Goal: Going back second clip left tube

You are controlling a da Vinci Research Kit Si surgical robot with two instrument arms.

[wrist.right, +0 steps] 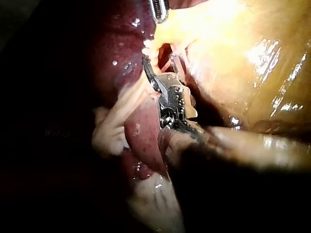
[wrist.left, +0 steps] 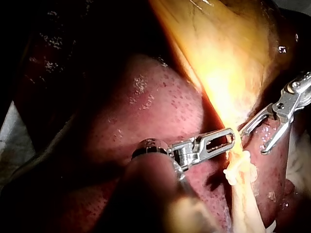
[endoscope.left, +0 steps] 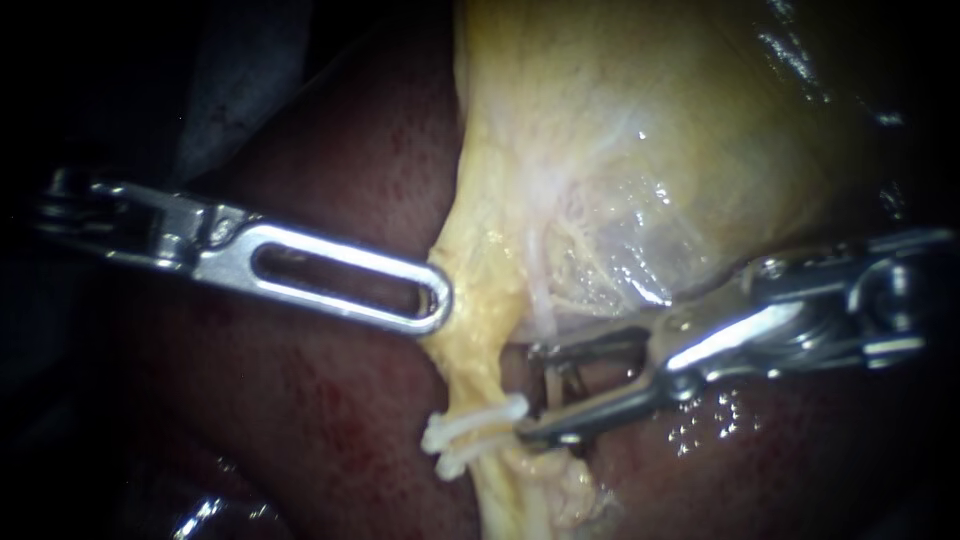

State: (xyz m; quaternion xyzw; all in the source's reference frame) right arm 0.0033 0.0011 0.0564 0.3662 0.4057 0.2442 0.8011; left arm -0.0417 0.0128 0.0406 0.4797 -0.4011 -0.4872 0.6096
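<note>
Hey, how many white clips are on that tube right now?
2: the upper clip and the lower clip sit side by side on the tube, near my right instrument. Others may be hidden.

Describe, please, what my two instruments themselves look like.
Both are polished silver metal. The left instrument ends in a long, round-tipped claw with a narrow slot through it. Behind the claw sit a pinned hinge block and a darker shaft. The right instrument has a slimmer, tapering claw on a chunkier joint with round pins. No cables or sleeves show.
</note>
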